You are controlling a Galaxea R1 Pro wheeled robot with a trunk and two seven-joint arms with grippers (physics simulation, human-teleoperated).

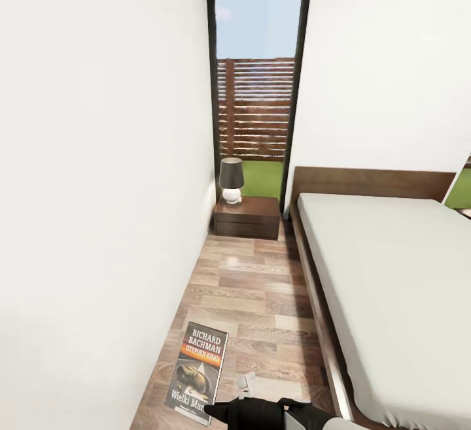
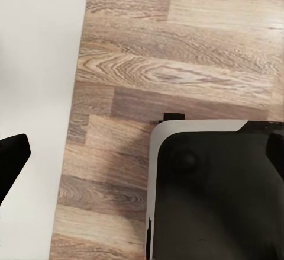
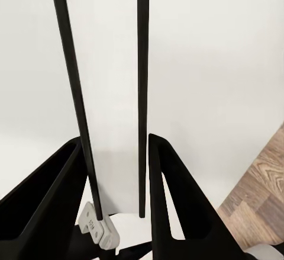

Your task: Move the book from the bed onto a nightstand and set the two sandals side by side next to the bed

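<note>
Head view: a narrow aisle of wood-plank floor (image 1: 255,286) runs between a white wall (image 1: 98,155) on the left and the bed (image 1: 392,286) on the right. The bed has a pale-grey mattress and a dark-brown frame and headboard (image 1: 373,185). At the far end of the aisle the nightstand (image 1: 248,215) stands against the wall below a tall black-framed window (image 1: 258,38), just beside the head of the bed. A lamp (image 1: 231,178) with a dark shade and a white base stands on the nightstand. A slatted fence (image 1: 255,110) and grass show through the glass. The book (image 1: 198,368) is near the lower edge of the view, off the bed and raised over the aisle floor close to the wall. Its cover, lettered "Richard Bachman", faces the camera. The right gripper (image 1: 219,410), black, meets the book at its lower corner.

Left wrist view: plank floor (image 2: 177,53) lies beside a white surface (image 2: 35,64). A dark panel with a pale rim (image 2: 219,195), part of the robot's own body, covers one corner. Of the left gripper (image 2: 10,160) both black fingertips show, one at each side edge of the picture, so its jaws are spread wide.

Right wrist view: the right gripper (image 3: 115,144) points at a white wall (image 3: 225,64), with a patch of floor (image 3: 260,195) at one side. The book (image 3: 115,94) is seen edge-on as a pale strip between two thin dark lines. It stands between the two black fingers (image 3: 171,201), which are pinched on it.
</note>
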